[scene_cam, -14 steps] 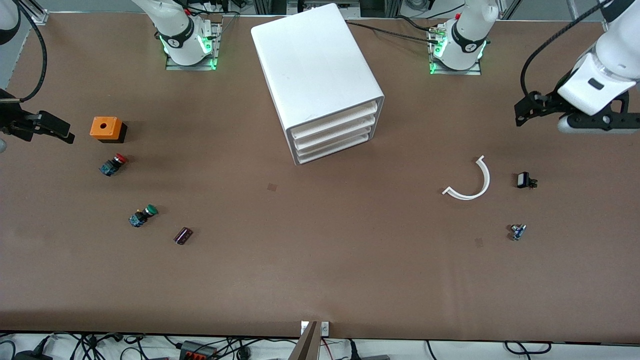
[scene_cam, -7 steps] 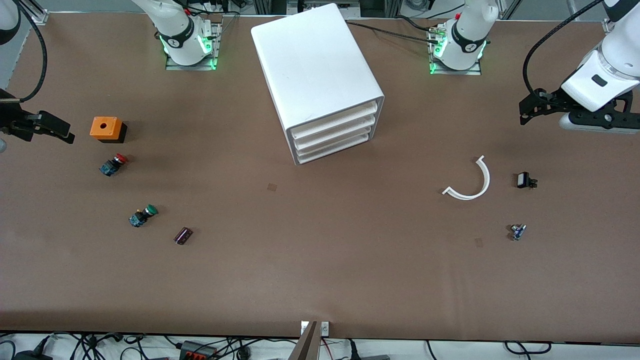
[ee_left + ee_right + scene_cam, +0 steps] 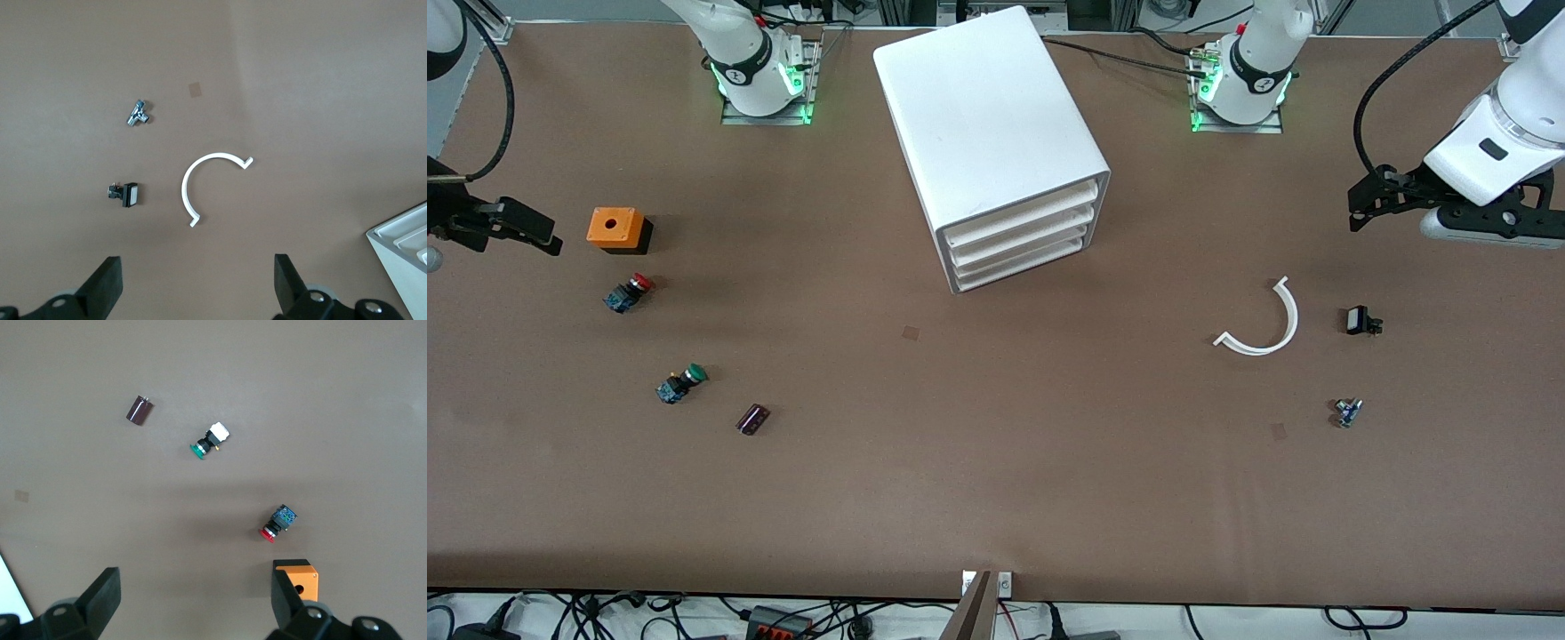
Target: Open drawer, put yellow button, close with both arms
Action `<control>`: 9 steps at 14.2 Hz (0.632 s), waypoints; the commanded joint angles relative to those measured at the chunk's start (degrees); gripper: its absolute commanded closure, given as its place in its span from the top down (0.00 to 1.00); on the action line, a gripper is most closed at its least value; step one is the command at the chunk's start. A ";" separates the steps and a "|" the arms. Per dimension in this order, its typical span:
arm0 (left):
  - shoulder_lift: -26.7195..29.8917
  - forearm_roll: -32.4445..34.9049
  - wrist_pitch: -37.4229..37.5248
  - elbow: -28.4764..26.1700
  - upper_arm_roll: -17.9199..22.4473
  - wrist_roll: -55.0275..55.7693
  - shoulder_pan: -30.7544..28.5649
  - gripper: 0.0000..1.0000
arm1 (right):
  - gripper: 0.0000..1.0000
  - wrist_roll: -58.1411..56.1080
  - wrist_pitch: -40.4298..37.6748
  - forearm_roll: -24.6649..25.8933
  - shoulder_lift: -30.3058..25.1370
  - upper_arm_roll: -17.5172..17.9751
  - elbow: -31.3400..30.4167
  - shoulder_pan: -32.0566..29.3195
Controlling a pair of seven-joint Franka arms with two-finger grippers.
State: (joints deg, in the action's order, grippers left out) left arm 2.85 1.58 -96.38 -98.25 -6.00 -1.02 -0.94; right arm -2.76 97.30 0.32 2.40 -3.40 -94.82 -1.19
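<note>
The white cabinet (image 3: 987, 116) stands at the table's middle, near the arms' bases. Its uppermost drawer (image 3: 1021, 213) is shut, as are the two below it. A corner of the cabinet (image 3: 400, 250) shows in the left wrist view. The yellow button is in view on the table. My left gripper (image 3: 198, 283) hangs open and holds nothing, over bare table at the left arm's end, near a white curved strip (image 3: 207, 183). My right gripper (image 3: 193, 603) is open and holds nothing at the right arm's end, beside the yellow button (image 3: 297, 581).
At the right arm's end lie the yellow button (image 3: 615, 229), a red-capped button (image 3: 629, 292), a green-capped button (image 3: 681, 383) and a dark cylinder (image 3: 752, 419). At the left arm's end lie the curved strip (image 3: 1267, 324), a black switch (image 3: 1360, 321) and a small metal part (image 3: 1348, 412).
The left arm's hand has shifted slightly over its end of the table. The right arm and everything on the table have stayed put.
</note>
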 commanded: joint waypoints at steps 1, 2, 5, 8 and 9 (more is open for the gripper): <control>-2.67 -0.96 0.84 4.46 -0.42 -1.00 0.24 1.00 | 1.00 -0.32 0.78 0.82 -1.43 0.23 -0.89 0.31; -3.11 -0.87 0.84 4.73 -0.51 -1.00 0.15 1.00 | 1.00 -0.14 0.96 0.82 -1.43 0.23 -0.89 0.22; -3.11 -0.96 0.93 4.73 -0.51 -1.00 0.15 1.00 | 1.00 -0.05 0.61 0.82 -1.52 0.15 -1.07 0.31; -3.11 -1.05 0.93 4.73 -0.51 -1.00 0.06 1.00 | 1.00 -0.14 0.26 0.82 -1.69 0.15 -1.25 0.22; -3.20 -1.05 1.02 4.73 -0.51 -1.00 0.06 1.00 | 1.00 -0.14 0.26 0.82 -1.69 0.06 -1.25 0.22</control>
State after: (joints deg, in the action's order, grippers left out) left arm 0.36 1.58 -96.38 -95.25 -6.38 -1.02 -0.71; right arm -2.76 97.58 0.32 2.27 -3.32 -94.82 -1.04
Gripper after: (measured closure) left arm 0.000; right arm 0.000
